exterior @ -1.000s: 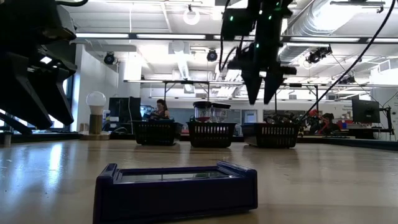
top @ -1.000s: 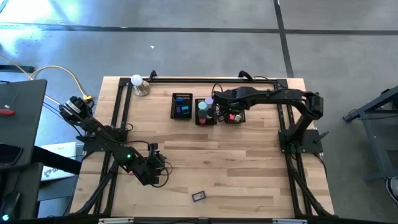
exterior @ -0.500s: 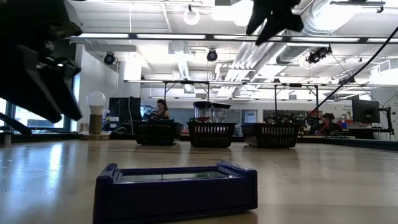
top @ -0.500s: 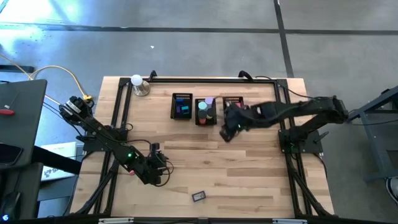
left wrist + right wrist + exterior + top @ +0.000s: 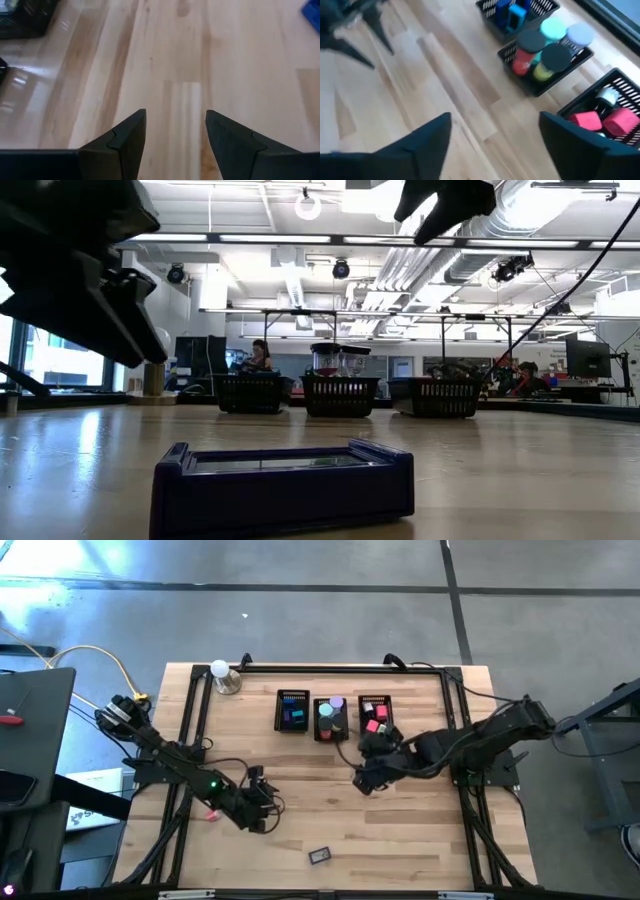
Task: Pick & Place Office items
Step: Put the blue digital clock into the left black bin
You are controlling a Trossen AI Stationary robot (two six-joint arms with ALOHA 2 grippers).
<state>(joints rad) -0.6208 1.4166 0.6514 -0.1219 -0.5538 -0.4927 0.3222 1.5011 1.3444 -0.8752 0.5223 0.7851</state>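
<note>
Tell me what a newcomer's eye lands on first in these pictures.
Three black mesh bins in a row at the table's far edge, packed with bright pink, blue and teal pieces. The right gripper hangs open over bare wood just in front of them. One small dark case lies alone near the front edge.

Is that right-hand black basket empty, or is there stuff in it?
Not empty. The right basket holds pink blocks and something metallic; the right wrist view shows them inside.

The right gripper [image 5: 364, 780] has been drawn back from above the bins [image 5: 375, 716] toward the near middle of the table [image 5: 420, 830], its fingers spread wide. The left gripper [image 5: 268, 818] has been shifted slightly to the right.
</note>
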